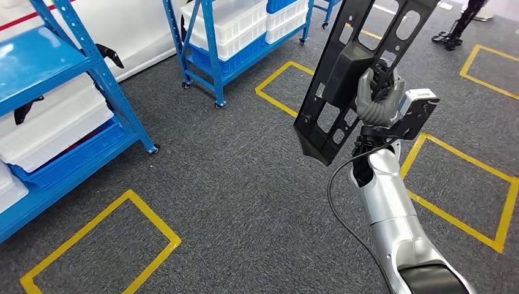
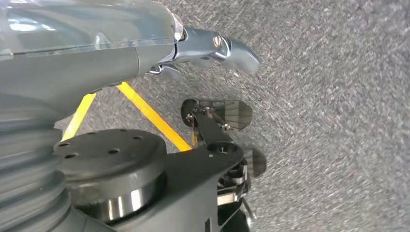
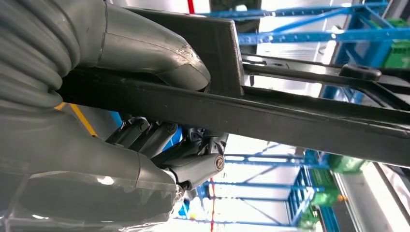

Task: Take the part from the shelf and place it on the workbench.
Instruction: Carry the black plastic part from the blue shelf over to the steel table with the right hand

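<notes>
The black perforated panel part (image 1: 355, 67) is held aloft, tilted, above the grey carpet (image 1: 245, 184) with its yellow floor markings (image 1: 104, 211). It is gripped near its middle by the right robot hand (image 1: 376, 95), whose fingers are wrapped round its long side rail. Blue shelving racks (image 1: 92, 73) are seen well apart. The left robot hand (image 2: 212, 46) is seen over carpet; it is open and empty

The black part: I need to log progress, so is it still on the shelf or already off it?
Off the shelf. The right hand grips the black part up over the grey carpet, apart from the blue shelves.
</notes>
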Robot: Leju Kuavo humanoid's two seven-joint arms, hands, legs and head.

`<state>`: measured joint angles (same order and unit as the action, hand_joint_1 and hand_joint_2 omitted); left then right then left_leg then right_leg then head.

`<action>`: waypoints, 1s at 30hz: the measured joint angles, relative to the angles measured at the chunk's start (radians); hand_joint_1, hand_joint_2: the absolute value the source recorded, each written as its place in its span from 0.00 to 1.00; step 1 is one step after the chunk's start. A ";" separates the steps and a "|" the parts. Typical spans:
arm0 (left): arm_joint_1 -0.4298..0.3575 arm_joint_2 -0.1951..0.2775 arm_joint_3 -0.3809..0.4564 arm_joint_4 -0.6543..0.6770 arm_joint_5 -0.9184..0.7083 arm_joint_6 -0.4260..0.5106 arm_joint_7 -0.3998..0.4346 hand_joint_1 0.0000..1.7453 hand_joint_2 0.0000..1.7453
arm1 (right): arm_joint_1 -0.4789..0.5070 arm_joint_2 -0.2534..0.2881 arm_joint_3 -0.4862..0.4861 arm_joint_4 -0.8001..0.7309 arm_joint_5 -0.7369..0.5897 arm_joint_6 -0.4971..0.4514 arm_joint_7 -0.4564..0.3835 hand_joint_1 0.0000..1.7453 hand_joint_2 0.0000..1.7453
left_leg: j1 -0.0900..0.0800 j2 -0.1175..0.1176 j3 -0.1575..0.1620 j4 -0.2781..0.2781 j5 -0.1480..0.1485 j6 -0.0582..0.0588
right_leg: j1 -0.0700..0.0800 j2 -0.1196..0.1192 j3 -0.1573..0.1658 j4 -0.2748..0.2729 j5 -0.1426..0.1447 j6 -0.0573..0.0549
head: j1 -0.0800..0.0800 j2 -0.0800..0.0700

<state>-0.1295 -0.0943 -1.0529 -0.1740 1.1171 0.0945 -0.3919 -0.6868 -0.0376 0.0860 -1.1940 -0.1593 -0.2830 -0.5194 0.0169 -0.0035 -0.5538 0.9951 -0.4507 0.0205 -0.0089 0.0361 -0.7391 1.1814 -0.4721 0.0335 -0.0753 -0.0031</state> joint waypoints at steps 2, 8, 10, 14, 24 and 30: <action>0.003 0.000 0.000 0.000 0.005 0.001 -0.001 0.00 1.00 | 0.003 0.000 0.000 -0.007 0.008 0.013 0.012 1.00 1.00 | -0.001 0.031 0.000 0.001 -0.002 0.000 | -0.009 -0.026 -0.053 0.110 -0.039 0.010 | 0.000 0.000; 0.004 -0.004 0.001 0.000 0.015 -0.001 -0.005 0.00 1.00 | 0.002 0.000 0.001 -0.001 0.029 0.048 0.019 1.00 1.00 | -0.006 0.098 0.006 0.017 -0.026 -0.030 | -0.016 -0.102 0.088 -0.139 0.068 0.013 | 0.000 0.000; 0.004 -0.006 0.001 0.000 0.016 -0.001 -0.006 0.00 1.00 | 0.001 -0.002 0.001 0.006 0.042 0.052 0.019 1.00 1.00 | -0.008 0.115 0.010 0.017 -0.031 -0.042 | -0.008 -0.089 0.087 -0.146 0.065 -0.003 | 0.000 0.000; 0.004 -0.009 0.001 0.000 0.017 -0.001 -0.008 0.00 1.00 | -0.003 -0.008 0.002 0.013 0.078 0.049 0.021 1.00 1.00 | 0.002 0.064 -0.021 0.104 -0.096 -0.056 | -0.013 -0.048 0.090 -0.153 0.068 -0.031 | 0.000 0.000; 0.023 -0.007 0.026 0.001 0.058 0.013 0.005 0.00 1.00 | -0.101 -0.025 0.045 0.132 0.293 -0.026 0.040 1.00 1.00 | 0.005 -0.088 -0.035 0.051 -0.015 -0.029 | -0.009 0.094 0.080 -0.142 0.073 -0.025 | 0.000 0.000; 0.029 -0.010 0.045 0.001 0.070 0.021 -0.003 0.00 1.00 | -0.156 -0.040 0.065 0.258 0.324 -0.055 0.016 1.00 1.00 | 0.002 -0.020 -0.018 0.014 0.003 -0.005 | -0.007 -0.003 0.016 -0.033 0.014 0.002 | 0.000 0.000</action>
<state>-0.1008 -0.1044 -1.0080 -0.1732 1.1868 0.1156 -0.3952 -0.8433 -0.0772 0.1510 -0.9363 0.1644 -0.3380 -0.5030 0.0190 -0.0236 -0.5713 1.0087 -0.4481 0.0158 -0.0157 0.0331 -0.7234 1.1485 -0.4580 0.0359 -0.0755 -0.0031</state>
